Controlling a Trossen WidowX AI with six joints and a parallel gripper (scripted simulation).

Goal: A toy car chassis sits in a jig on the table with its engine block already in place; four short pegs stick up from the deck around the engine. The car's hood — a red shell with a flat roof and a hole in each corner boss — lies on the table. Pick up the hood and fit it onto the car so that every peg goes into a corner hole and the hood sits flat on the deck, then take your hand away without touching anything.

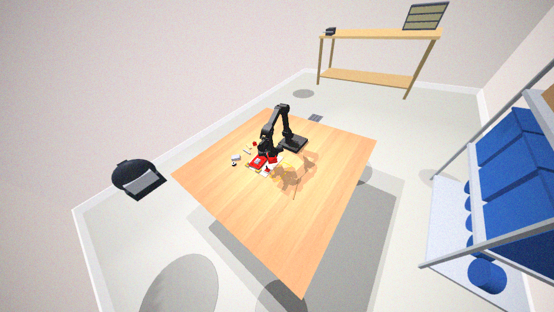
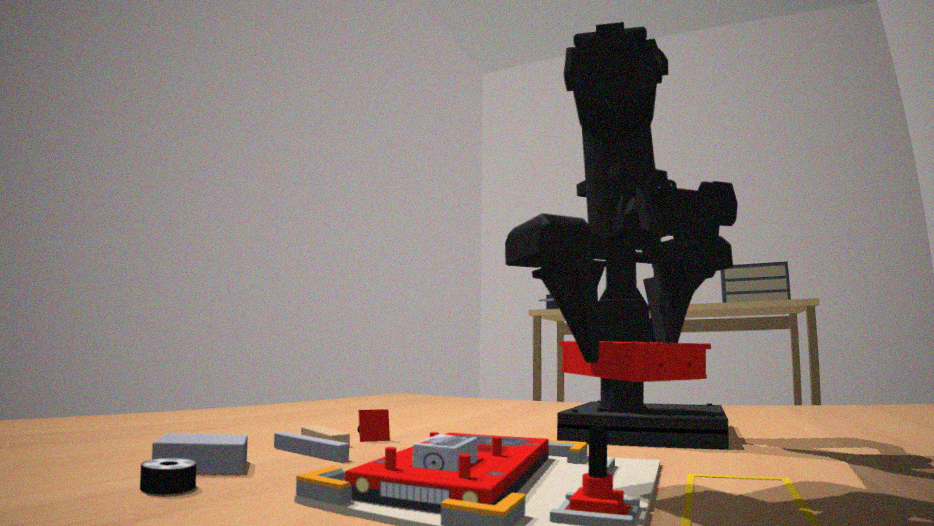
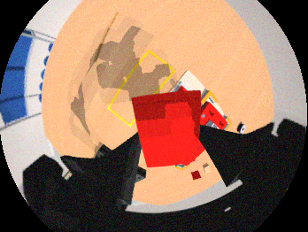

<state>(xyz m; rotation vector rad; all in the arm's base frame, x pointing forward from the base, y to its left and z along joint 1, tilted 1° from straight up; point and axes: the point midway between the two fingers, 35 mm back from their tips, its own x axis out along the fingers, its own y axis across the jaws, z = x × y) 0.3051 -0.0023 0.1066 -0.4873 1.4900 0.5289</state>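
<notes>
The red hood point(image 1: 272, 159) point(image 2: 643, 363) point(image 3: 165, 152) is held off the table between my fingers, roof up and slightly tilted in the exterior view. My gripper point(image 2: 628, 350) point(image 3: 168, 131) is shut on its sides. The hood hangs between the chassis and the arm's base, to the right of the chassis in the exterior view. The red chassis point(image 2: 516, 465) point(image 3: 215, 116) sits in the jig point(image 2: 483, 509), with the grey engine block point(image 2: 444, 452) on its deck and red pegs point(image 2: 390, 458) point(image 2: 464, 465) point(image 2: 496, 446) standing around it. The hood's underside and corner holes are hidden.
A red stepped piece point(image 2: 598, 494) with an upright black post stands on the white plate point(image 2: 637, 476) beside the chassis. A yellow outline point(image 2: 738, 476) lies farther right. A grey block point(image 2: 199, 455), black roller point(image 2: 167, 480), grey bar point(image 2: 311, 447) and dark red cube point(image 2: 373, 425) lie left.
</notes>
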